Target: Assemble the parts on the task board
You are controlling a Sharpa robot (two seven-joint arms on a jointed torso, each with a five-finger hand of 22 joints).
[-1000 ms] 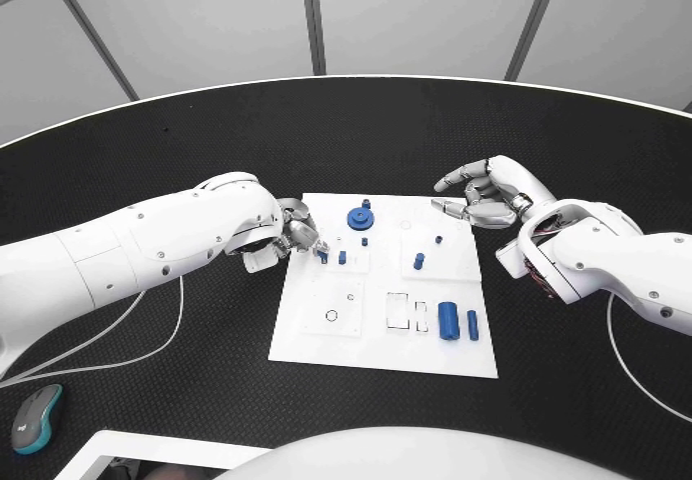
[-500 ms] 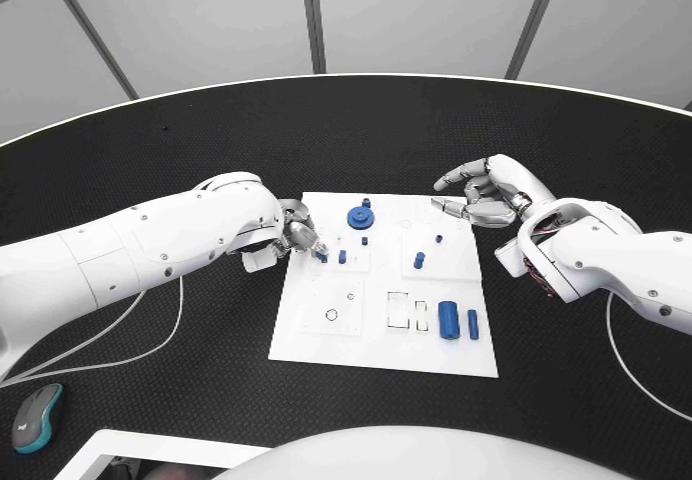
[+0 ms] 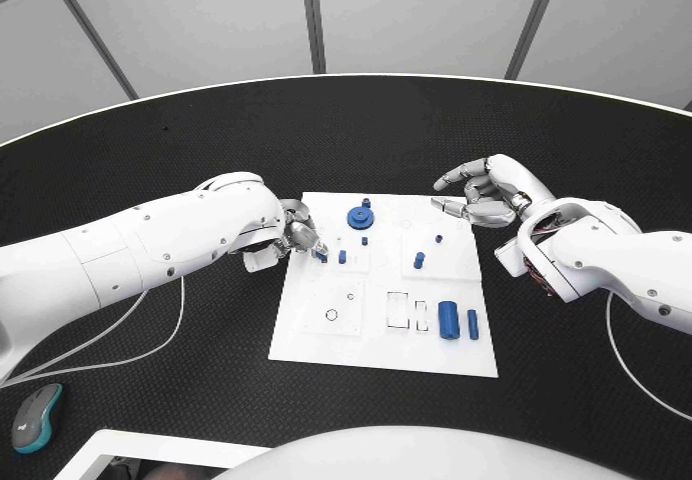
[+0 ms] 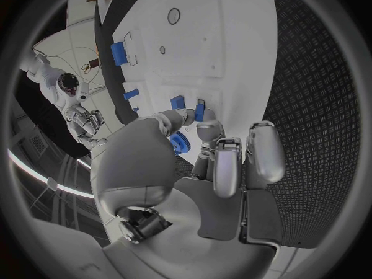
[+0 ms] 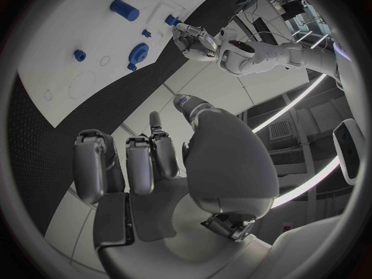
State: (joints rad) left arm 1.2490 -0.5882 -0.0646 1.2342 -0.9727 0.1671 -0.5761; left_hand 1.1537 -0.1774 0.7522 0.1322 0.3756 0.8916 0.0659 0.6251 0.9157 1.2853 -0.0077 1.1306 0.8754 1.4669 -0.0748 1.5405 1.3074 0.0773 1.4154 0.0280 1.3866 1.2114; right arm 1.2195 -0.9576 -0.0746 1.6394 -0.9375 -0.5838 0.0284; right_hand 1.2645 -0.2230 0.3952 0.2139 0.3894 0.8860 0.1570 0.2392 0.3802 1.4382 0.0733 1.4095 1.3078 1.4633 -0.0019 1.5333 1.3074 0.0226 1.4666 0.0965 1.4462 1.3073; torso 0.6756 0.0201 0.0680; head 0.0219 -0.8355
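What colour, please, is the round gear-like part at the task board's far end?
The gear-like part is blue; the head view shows it best.

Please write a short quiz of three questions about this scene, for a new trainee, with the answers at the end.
1. True or false: the right hand holds a blue part.
2. Which hand has its fingers at a small blue part on the board? A) left hand B) right hand C) neither
3. Fill in: the blue gear sits near the board's ____ edge, seen from the robot.

Key
1. False: it hovers by the board's far right corner with nothing in it.
2. A: its fingers meet a small part near the board's left edge.
3. Far.
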